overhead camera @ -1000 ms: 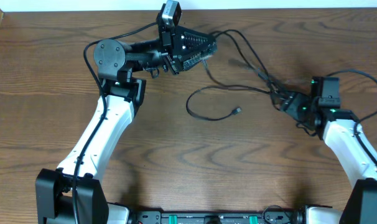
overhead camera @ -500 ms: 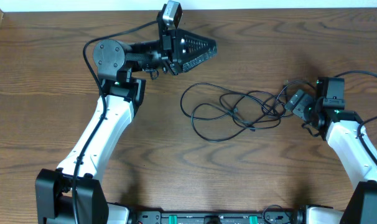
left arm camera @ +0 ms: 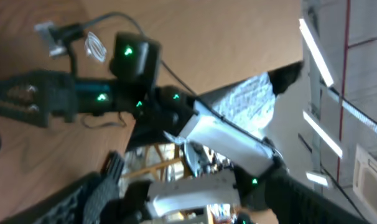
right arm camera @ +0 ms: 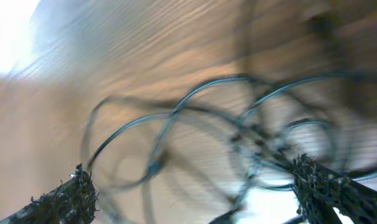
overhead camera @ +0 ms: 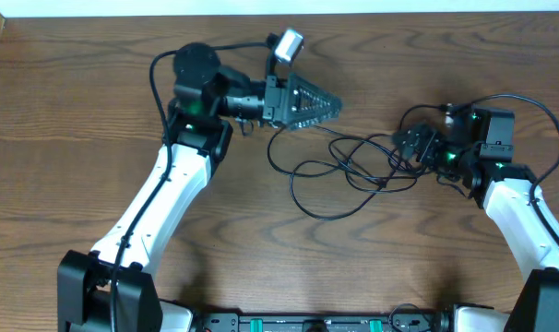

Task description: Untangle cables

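Observation:
The cables (overhead camera: 353, 171) lie as loose black loops on the wooden table between the two arms. My left gripper (overhead camera: 339, 102) hangs just above and to the left of the loops, pointing right. Its wrist view is blurred, its fingers stand wide apart, and nothing shows between them. My right gripper (overhead camera: 412, 146) is at the right end of the bundle, open. In the right wrist view its fingers (right arm camera: 70, 199) sit at the frame's two lower corners, with blurred cable loops (right arm camera: 174, 114) on the table ahead of them, not gripped.
Thick black wires (overhead camera: 529, 111) run along both arms. The table's back edge (overhead camera: 399, 13) lies close behind the left arm. The arm bases and a black rail (overhead camera: 307, 323) line the front edge. The right arm (left arm camera: 226, 140) fills the left wrist view.
One second ago the cables were stretched between both grippers; they have since dropped into a loose heap. The left arm has swung right toward them, and both grippers have opened.

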You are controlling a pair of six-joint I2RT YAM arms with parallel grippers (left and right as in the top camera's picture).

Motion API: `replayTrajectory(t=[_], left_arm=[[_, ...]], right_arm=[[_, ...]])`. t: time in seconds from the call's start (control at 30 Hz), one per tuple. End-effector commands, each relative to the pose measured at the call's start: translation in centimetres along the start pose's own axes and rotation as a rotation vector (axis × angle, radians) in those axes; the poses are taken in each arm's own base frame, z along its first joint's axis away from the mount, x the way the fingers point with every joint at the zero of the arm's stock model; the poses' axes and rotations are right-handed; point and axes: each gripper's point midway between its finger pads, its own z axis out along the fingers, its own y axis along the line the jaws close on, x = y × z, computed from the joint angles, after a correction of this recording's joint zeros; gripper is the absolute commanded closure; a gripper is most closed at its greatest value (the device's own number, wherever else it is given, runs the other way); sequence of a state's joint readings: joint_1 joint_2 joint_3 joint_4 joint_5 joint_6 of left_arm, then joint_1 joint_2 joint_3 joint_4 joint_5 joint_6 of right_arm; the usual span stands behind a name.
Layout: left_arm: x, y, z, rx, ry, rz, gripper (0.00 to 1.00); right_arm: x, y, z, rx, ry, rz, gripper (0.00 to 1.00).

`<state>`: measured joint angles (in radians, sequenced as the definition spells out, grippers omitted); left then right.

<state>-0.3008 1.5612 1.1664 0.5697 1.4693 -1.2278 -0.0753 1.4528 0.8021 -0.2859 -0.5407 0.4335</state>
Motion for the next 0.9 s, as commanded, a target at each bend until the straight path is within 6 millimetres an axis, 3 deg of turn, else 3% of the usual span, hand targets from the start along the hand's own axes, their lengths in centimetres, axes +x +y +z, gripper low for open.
replayTrajectory(t=[0.0,0.1,0.2,0.27,0.37,0.47,0.57,0.73,0.8,0.87], left_arm=[[-0.7,0.7,-0.3,-0.048,-0.053,0.14,0.15],[-1.5,3.9,-0.7,-0.154,-0.147,0.004,0.15],[-1.7,8.4,-1.9,-0.332,-0.256,-0.172,0.14],[-0.9,12.1,-3.5,-0.504,-0.326,-0.28,0.14],[0.5,15.8,-6.0,-0.715,-0.399,-0.397,0.14],[1.7,17.7,-7.8,-0.848,-0.436,-0.464,0.14],[2.5,18.1,-8.2,-0.879,-0.431,-0.495,0.14],[3.3,18.4,-8.4,-0.901,-0.406,-0.512,0.14],[3.7,18.5,-8.4,-0.91,-0.39,-0.505,0.14],[4.0,18.6,-8.5,-0.922,-0.366,-0.49,0.13]], right_arm=[[2.6,3.8,-0.8,-0.226,0.116,-0.098,0.01],[3.7,2.8,-0.8,-0.172,0.164,0.001,0.01],[4.4,0.1,-0.6,-0.015,0.174,0.123,0.01],[4.6,-2.6,-0.8,0.139,0.153,0.187,0.01],[4.8,-3.9,-1.0,0.218,0.144,0.227,0.01],[5.5,-3.6,-0.7,0.223,0.161,0.271,0.01],[6.6,-4.1,-0.2,0.284,0.177,0.352,0.05],[8.2,-5.3,1.8,0.334,0.162,0.479,0.33],[7.7,-5.1,2.6,0.308,0.145,0.428,0.57],[7.1,-4.5,3.0,0.277,0.131,0.367,0.99]])
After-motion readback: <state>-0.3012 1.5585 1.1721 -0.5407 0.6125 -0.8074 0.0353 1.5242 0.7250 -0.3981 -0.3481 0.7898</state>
